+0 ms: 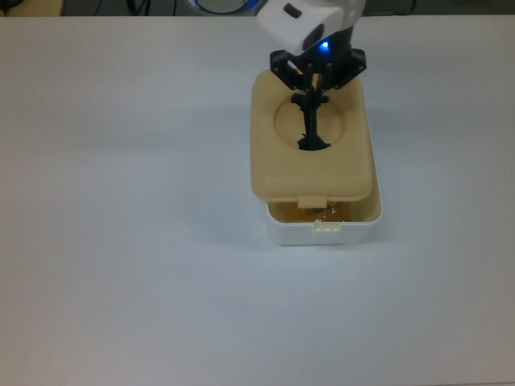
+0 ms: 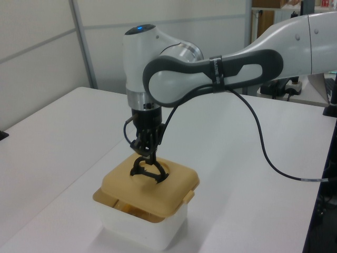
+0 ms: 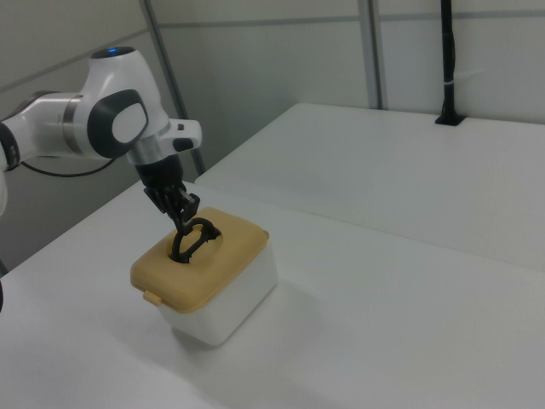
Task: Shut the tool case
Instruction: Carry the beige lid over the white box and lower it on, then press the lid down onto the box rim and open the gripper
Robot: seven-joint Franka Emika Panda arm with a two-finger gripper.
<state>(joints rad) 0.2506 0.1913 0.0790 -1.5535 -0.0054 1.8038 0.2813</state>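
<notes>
1. White tabletop fills the top view's left, bare of any readable writing or brand.
2. Right of centre, the beige lid hangs over the white box of the tool case, overlapping it but offset, a strip of yellow contents showing at the near rim.
3. The gripper is clamped on the black handle.
4. Judged step: aligning; next comes squaring the lid, lowering and pressing the latch tab home.

One white box, one beige lid, one black handle, one robot arm, one table.
</notes>
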